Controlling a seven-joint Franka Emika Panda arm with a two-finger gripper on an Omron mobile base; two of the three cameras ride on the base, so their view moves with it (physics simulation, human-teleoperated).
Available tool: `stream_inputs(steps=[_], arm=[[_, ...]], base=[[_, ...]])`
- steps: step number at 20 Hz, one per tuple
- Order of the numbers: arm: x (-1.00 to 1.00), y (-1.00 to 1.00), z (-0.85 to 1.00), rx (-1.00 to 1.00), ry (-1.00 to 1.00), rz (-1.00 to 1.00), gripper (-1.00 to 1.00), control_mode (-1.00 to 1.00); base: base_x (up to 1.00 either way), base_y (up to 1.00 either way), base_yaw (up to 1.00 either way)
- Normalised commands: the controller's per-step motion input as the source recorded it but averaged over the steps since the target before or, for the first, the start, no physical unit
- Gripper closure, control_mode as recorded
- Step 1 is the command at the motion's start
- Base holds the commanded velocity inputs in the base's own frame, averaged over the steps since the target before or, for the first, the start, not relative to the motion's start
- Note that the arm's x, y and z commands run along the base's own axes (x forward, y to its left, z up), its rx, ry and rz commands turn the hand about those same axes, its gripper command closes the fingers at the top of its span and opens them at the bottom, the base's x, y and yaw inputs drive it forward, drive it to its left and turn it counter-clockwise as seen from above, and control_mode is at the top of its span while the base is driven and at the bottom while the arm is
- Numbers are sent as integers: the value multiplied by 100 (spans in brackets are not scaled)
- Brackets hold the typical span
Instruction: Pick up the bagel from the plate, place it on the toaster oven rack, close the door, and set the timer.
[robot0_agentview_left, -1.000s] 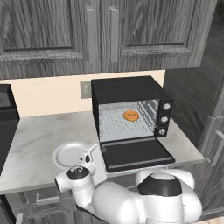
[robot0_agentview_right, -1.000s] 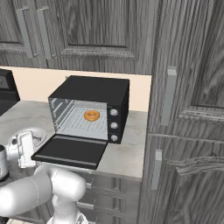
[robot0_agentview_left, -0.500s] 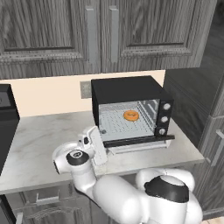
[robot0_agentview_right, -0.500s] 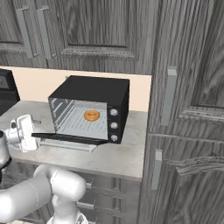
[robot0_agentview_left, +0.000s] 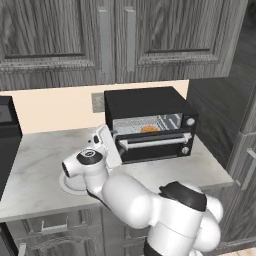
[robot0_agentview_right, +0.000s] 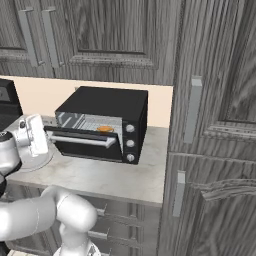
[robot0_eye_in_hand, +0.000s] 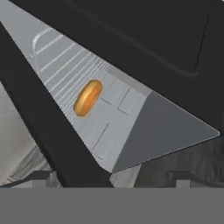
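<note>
Evenly and softly lit, rendered, no glare. Faint shadow under the upper cabinets (robot0_agentview_left: 115, 40). Slightly soft and blocky throughout, coarsest in the hand view. Bright inside the toaster oven (robot0_agentview_left: 150, 125); no edge distortion.

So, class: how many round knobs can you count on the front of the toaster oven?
3 knobs, stacked in a column on the right side of the toaster oven: top knob, middle knob, bottom knob. The left base view shows fewer clearly, so rely on the right base view.
</note>
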Motion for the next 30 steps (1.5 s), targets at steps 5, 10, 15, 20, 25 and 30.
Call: stream_inputs(steps=[5, 10, 15, 20, 25, 30], arm=[[63, -5, 5, 0, 0, 36, -100, -100], [9, 0, 0, -1, 0, 50, -100, -100], [47, -16, 2, 0, 0, 48, -100, -100], [87, -34, 14, 0, 0, 34, -100, -100], [28, -28, 26, 0, -1, 32, -100, -100], [-88, -18, 94, -1, -12, 28, -100, -100]], base=[[0, 0, 0], [0, 0, 0], [0, 0, 0], [0, 0, 0], [0, 0, 0], [0, 0, 0]])
